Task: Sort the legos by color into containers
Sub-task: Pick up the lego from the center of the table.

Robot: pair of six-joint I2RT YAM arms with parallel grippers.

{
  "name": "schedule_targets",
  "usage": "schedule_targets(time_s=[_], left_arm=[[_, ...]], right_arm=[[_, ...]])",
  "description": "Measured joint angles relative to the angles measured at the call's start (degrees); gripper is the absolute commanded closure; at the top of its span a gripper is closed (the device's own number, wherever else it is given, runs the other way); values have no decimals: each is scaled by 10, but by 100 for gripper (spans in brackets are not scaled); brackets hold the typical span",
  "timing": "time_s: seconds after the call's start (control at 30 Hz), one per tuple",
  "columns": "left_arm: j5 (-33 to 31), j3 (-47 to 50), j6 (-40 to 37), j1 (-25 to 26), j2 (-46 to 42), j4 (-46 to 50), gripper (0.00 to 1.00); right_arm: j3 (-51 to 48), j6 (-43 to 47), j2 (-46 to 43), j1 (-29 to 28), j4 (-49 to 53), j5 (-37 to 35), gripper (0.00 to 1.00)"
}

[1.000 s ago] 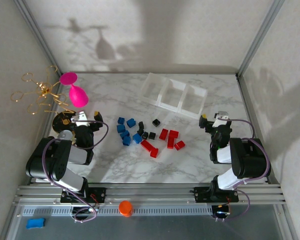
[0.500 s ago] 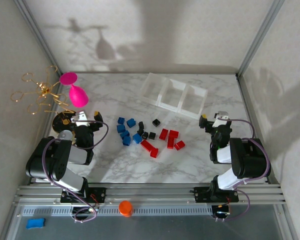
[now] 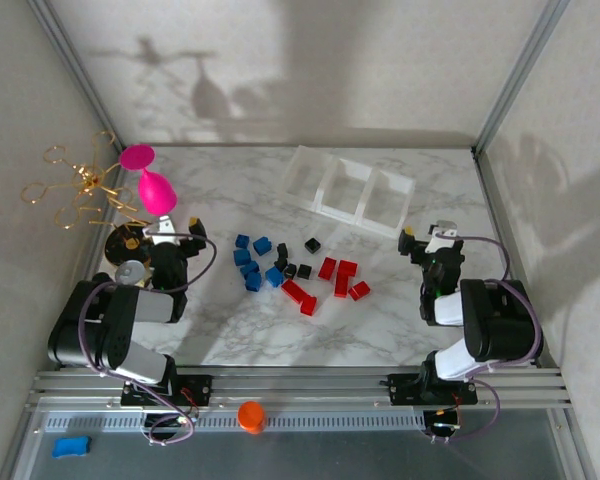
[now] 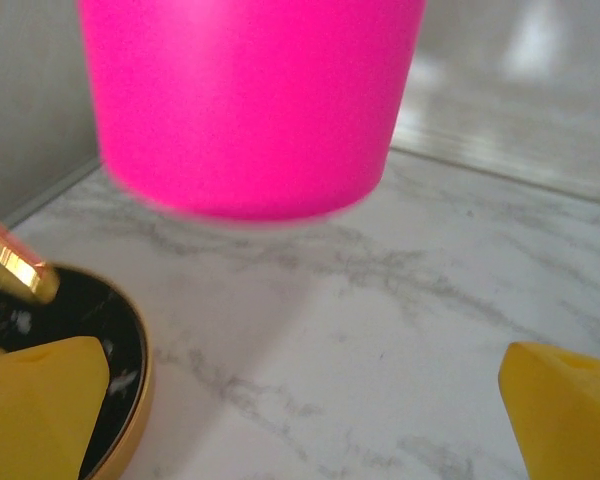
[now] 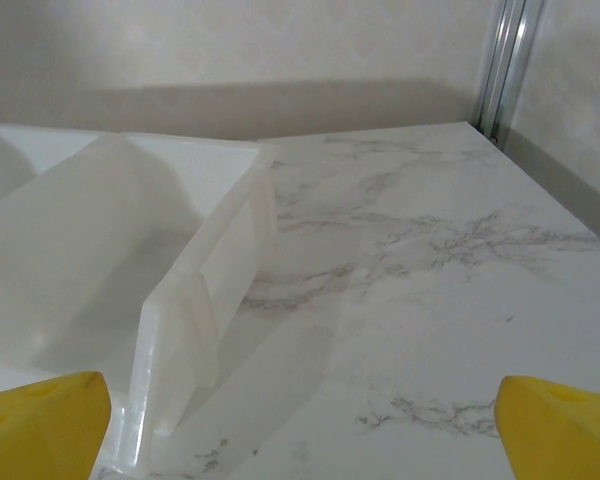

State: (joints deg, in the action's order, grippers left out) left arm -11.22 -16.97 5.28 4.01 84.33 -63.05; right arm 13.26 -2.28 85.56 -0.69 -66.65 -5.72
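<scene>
Legos (image 3: 304, 270): small glossy bricks, blue, black, red, on marble (image 3: 230, 330). Tray (image 3: 342, 212): clear, three square cells, far. Left claw (image 4: 305, 420), right claw (image 5: 300, 425): apart.

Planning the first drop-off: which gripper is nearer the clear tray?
Right. The right gripper sits just off the right end of the clear tray; the left gripper is across the table by the pink goblet.

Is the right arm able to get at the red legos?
Probably yes: only bare marble lies between the open right gripper and the red legos, with nothing blocking.
</scene>
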Motion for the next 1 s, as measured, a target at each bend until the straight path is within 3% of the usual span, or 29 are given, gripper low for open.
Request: schedule_targets(time_s=[0.23, 0.37, 0.57, 0.73, 1.0], left_arm=[[11, -25, 1, 0, -57, 69, 0], [12, -12, 25, -1, -127, 100, 1], [-34, -2, 145, -9, -264, 177, 0], [-44, -3, 212, -17, -322, 258, 0], [29, -27, 254, 5, -349, 395, 1]], right_arm=[[15, -6, -105, 0, 71, 0, 1], [29, -56, -178, 0, 146, -2, 1], [82, -193, -243, 1, 296, -32, 1], [102, -244, -245, 0, 401, -9, 1], [190, -263, -212, -61, 563, 28, 1]])
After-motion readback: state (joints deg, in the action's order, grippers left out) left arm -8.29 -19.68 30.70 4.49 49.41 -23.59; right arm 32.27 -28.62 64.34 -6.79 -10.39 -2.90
